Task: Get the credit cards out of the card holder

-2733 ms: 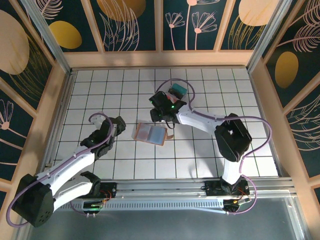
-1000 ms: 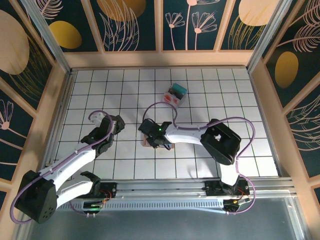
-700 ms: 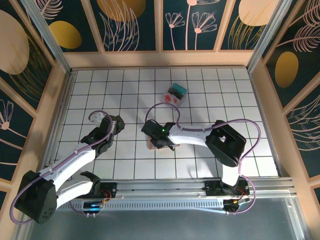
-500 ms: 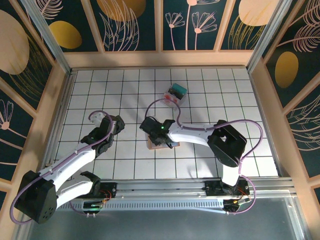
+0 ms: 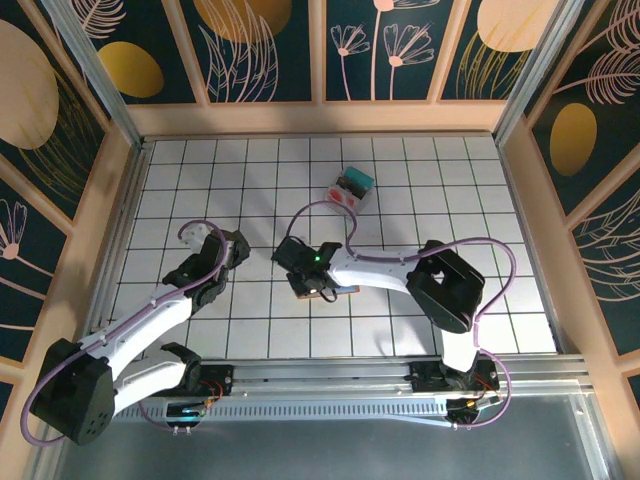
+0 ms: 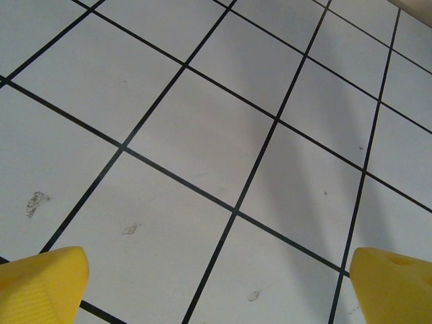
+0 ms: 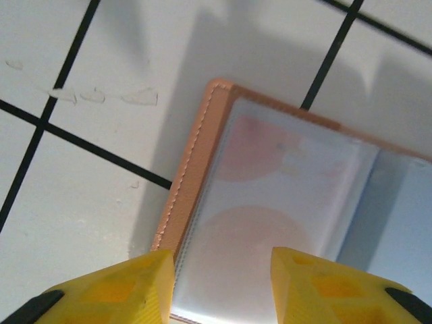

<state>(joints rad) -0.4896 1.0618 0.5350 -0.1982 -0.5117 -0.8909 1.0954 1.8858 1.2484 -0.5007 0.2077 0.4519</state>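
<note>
Right gripper low over card holder

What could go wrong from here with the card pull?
1. The right gripper hangs with its fingers apart over the stitched edge of the card holder. Closing there may pinch the leather and the clear sleeve together, which would likely lift the whole holder instead of freeing anything.
2. The left gripper is open above bare table, away from the holder. Nothing pins the holder, so a pull may just drag it across the tiles.
</note>
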